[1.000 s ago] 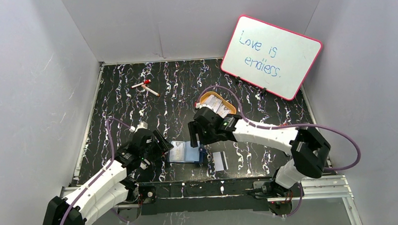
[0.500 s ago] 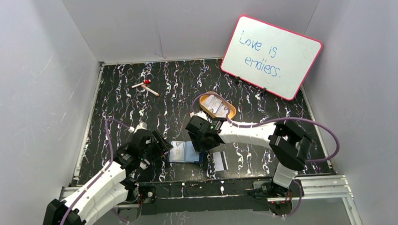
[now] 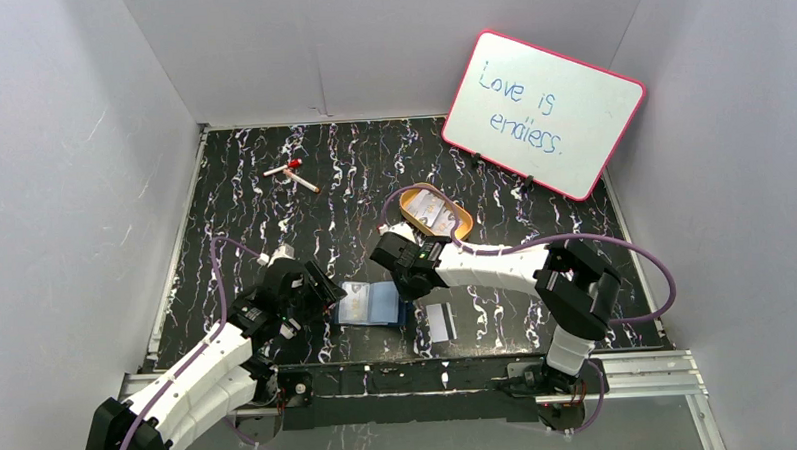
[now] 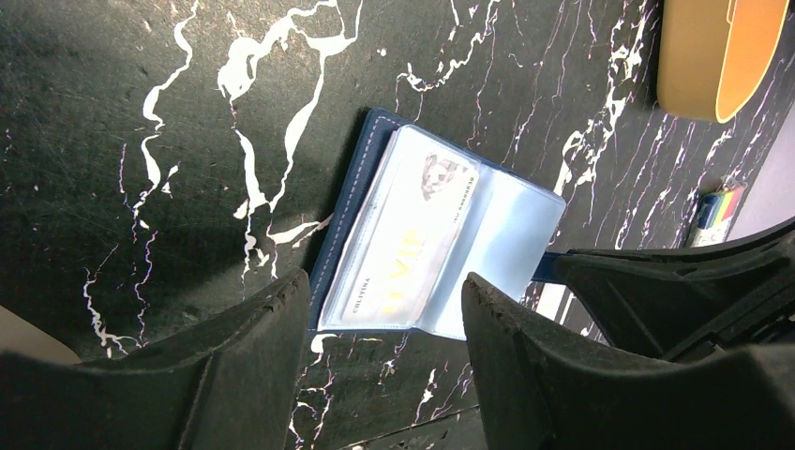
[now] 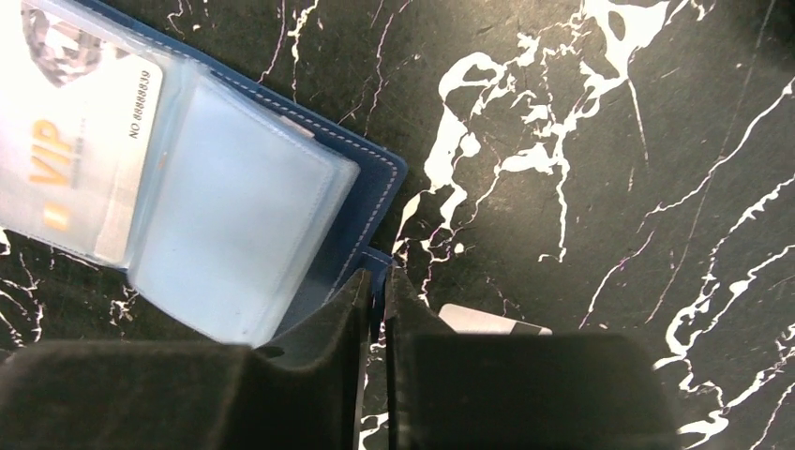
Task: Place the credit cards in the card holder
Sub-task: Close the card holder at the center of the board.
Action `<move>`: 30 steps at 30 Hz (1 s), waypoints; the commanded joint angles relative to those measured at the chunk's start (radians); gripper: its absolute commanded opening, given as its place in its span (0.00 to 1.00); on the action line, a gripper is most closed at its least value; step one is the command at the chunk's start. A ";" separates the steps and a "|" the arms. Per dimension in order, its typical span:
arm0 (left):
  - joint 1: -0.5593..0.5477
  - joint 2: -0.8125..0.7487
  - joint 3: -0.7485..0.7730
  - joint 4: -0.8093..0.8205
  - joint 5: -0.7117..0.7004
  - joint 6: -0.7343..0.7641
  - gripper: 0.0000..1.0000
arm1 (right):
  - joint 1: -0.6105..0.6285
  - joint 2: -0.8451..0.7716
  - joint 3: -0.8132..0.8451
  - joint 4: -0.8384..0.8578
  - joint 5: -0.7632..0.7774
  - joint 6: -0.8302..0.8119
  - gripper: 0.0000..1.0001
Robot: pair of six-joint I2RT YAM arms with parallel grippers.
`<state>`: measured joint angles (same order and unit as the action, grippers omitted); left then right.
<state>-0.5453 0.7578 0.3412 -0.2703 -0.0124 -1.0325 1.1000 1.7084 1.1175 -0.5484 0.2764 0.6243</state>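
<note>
Spanning the overhead view, a black marbled table (image 3: 275, 229) is noted. The left gripper (image 4: 382, 286) is held wide above the card holder (image 3: 377, 304), which is laid open at lower centre. The right gripper (image 5: 377, 281) is closed narrowly on the holder's right edge. One credit card (image 4: 403, 239) is seated in its left pocket; a striped card (image 3: 439, 322) is seen just right of it.

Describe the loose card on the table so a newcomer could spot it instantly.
On the black marbled table, look near the front edge, just right of the open blue card holder. A pale card with a dark stripe lies bare there, unlike the VIP card sleeved inside the holder.
</note>
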 commanded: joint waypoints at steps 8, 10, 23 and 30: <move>-0.001 0.034 -0.006 0.052 0.069 0.013 0.56 | -0.001 -0.176 -0.019 -0.035 0.097 0.002 0.00; -0.001 0.067 -0.012 0.089 0.096 0.019 0.54 | -0.001 -0.214 -0.025 -0.039 0.095 -0.007 0.00; -0.002 0.221 -0.027 0.227 0.175 0.022 0.38 | -0.002 -0.327 -0.156 0.370 -0.214 -0.013 0.00; -0.004 0.226 -0.060 0.250 0.187 0.017 0.20 | -0.002 -0.240 -0.168 0.522 -0.300 0.042 0.00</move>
<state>-0.5453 0.9874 0.3054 -0.0452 0.1394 -1.0172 1.0992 1.4387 0.9634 -0.2035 0.0616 0.6270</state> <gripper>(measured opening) 0.241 0.033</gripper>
